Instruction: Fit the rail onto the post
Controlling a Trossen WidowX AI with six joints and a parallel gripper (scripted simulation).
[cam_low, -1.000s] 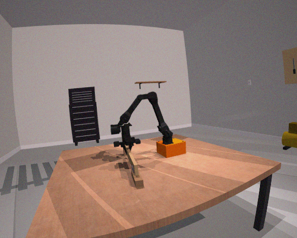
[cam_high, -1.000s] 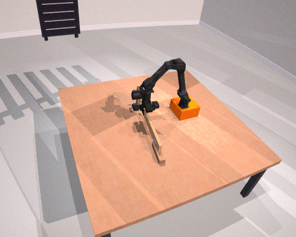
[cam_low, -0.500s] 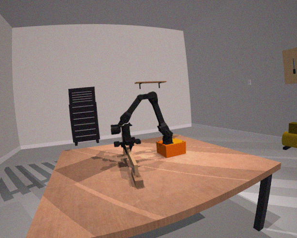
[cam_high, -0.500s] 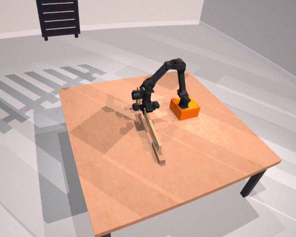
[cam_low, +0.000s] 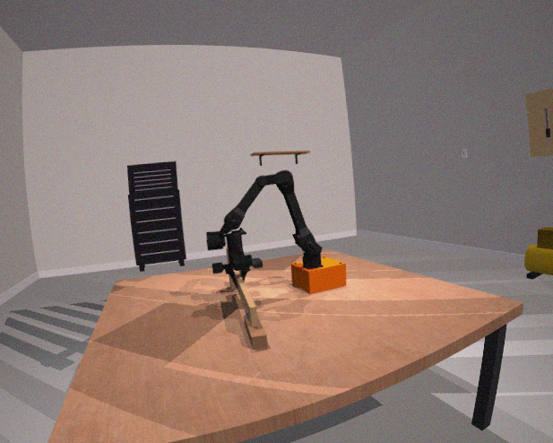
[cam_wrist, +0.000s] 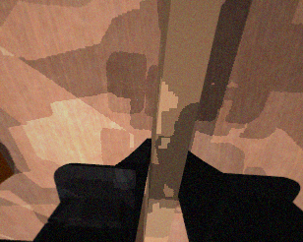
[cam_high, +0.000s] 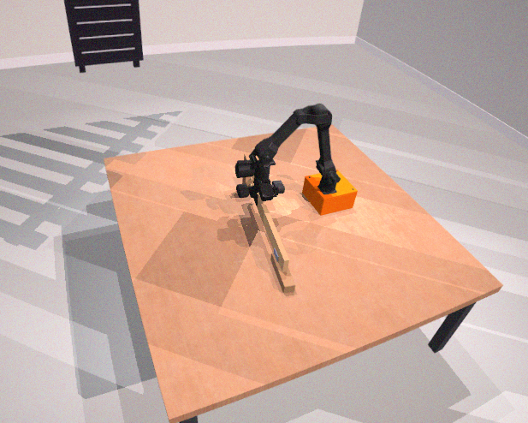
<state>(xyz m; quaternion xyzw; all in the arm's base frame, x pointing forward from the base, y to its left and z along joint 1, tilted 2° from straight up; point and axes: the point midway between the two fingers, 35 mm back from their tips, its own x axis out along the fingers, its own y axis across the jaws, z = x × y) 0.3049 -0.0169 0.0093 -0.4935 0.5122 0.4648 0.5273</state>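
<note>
The wrist view alone showed the gripper [cam_wrist: 163, 167] clamped on the rail [cam_high: 273, 241]; the top view showed the footboard block [cam_high: 288, 285] mid-worktop.

Under the gripper [cam_high: 258, 194] the rail [cam_high: 273, 241] shows between the black fingers, but its two holes cannot be seen. The post [cam_high: 246, 181] shows only as a sliver beside the wrist, and its pegs are hidden. Whether rail end and post touch cannot be told. In the wrist view the rail runs off the top edge. The bracket on the block [cam_high: 288, 284] is too small to make out.
</note>
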